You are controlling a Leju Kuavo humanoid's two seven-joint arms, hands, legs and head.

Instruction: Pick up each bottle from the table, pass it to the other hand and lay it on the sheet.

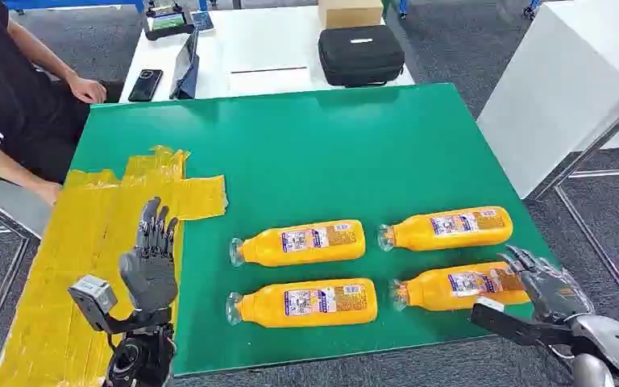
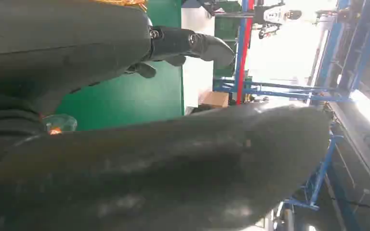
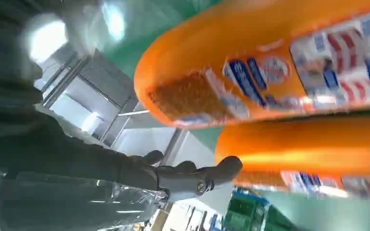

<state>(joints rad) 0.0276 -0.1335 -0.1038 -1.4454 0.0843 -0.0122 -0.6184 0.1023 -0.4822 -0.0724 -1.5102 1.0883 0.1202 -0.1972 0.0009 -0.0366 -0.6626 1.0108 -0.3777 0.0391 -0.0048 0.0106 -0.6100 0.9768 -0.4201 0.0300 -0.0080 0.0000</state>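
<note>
Seemingly at the first pick, the left hand [image 1: 150, 260] is held open over the yellow sheet [image 1: 89, 234], four bottles are seen on the green table [image 1: 330, 153], and the near right bottle [image 1: 459, 286] is touched, not yet gripped, by the right hand [image 1: 550, 288], so a closing grasp is called for.

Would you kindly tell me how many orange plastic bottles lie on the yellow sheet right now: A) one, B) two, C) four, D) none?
D: the yellow sheet is bare of bottles; all four orange plastic bottles lie on the green mat.
</note>
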